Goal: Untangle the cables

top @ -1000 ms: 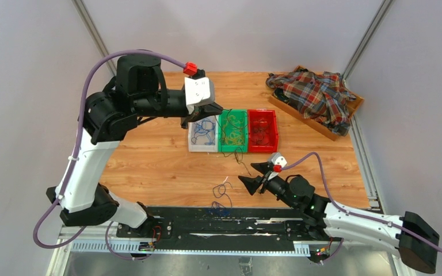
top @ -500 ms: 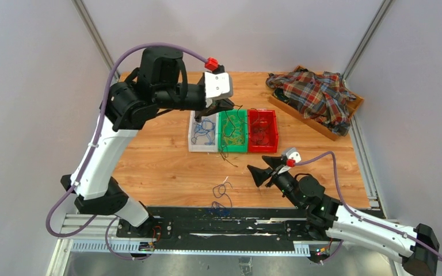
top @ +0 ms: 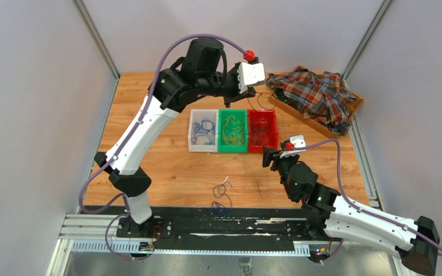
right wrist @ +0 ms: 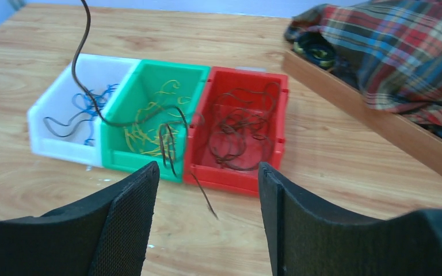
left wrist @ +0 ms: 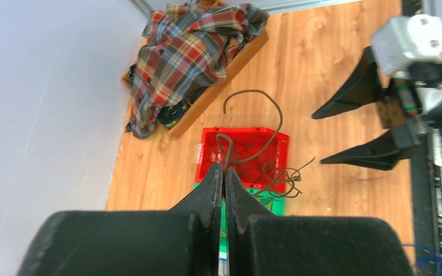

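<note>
My left gripper [top: 243,95] [left wrist: 224,169] hangs high over the red bin [top: 273,131], shut on a dark brown cable [left wrist: 265,144]. The cable loops down from the fingertips and ends in a small tangle [left wrist: 279,181]. In the right wrist view the same cable [right wrist: 80,63] dangles across the white bin [right wrist: 52,123] and the green bin [right wrist: 149,75]. My right gripper [top: 269,158] [right wrist: 207,172] stands open and empty just in front of the red bin [right wrist: 236,178]. A few loose blue and dark cables [top: 221,192] lie on the table near the front edge.
The white bin [top: 193,131] holds blue cables, the green bin [top: 232,115] yellow ones, the red bin dark ones. A plaid shirt [top: 316,98] [left wrist: 190,52] fills a wooden tray [right wrist: 380,123] at the back right. A black rail [top: 218,221] runs along the near edge.
My left arm has swung right and back, carrying the dark cable from over the green bin to over the red bin. My right gripper has moved right and toward the red bin.
</note>
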Available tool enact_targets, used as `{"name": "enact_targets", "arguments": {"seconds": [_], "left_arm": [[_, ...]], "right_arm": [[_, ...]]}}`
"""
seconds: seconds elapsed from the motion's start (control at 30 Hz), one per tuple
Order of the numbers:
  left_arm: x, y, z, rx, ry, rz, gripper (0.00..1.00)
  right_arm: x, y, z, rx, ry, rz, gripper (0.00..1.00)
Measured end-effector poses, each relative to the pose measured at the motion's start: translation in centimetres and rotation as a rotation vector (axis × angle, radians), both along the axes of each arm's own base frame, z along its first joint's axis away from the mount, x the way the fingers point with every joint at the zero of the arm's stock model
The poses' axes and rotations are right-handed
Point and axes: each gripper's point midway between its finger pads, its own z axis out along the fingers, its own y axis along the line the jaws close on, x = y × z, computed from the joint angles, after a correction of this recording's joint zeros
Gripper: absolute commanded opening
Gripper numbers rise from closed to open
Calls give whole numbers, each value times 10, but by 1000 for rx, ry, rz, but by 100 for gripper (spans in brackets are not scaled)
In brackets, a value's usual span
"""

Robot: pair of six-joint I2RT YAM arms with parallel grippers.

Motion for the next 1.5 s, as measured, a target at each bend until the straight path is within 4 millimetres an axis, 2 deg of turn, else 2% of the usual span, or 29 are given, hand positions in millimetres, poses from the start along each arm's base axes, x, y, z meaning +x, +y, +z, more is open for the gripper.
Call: {"name": "enact_targets", "arguments": {"seconds": [0.2, 0.37, 0.57, 0.67, 1.0, 1.23, 1.5], "left_arm": [[40, -20, -21, 25, -81, 48, 0], [71, -37, -34, 19, -132, 98, 0], [87, -49, -41, 1, -158, 119, 0], [94, -53, -52, 8, -166, 123, 0], [116, -67, -142, 118, -69, 158, 0], [124, -69, -216, 198, 46, 212, 0], [135, -75, -266, 256, 96, 245, 0]], "right_arm": [[6, -30, -8, -61, 15, -146, 62], [6, -50, -3, -33, 10, -220, 61], [5, -62, -7, -45, 23, -260, 60], [4, -65, -10, -59, 33, -268, 60], [4, -79, -4, -86, 42, -321, 58], [3, -87, 1, -85, 41, -355, 57], [4, -102, 0, -74, 54, -410, 56]]}}
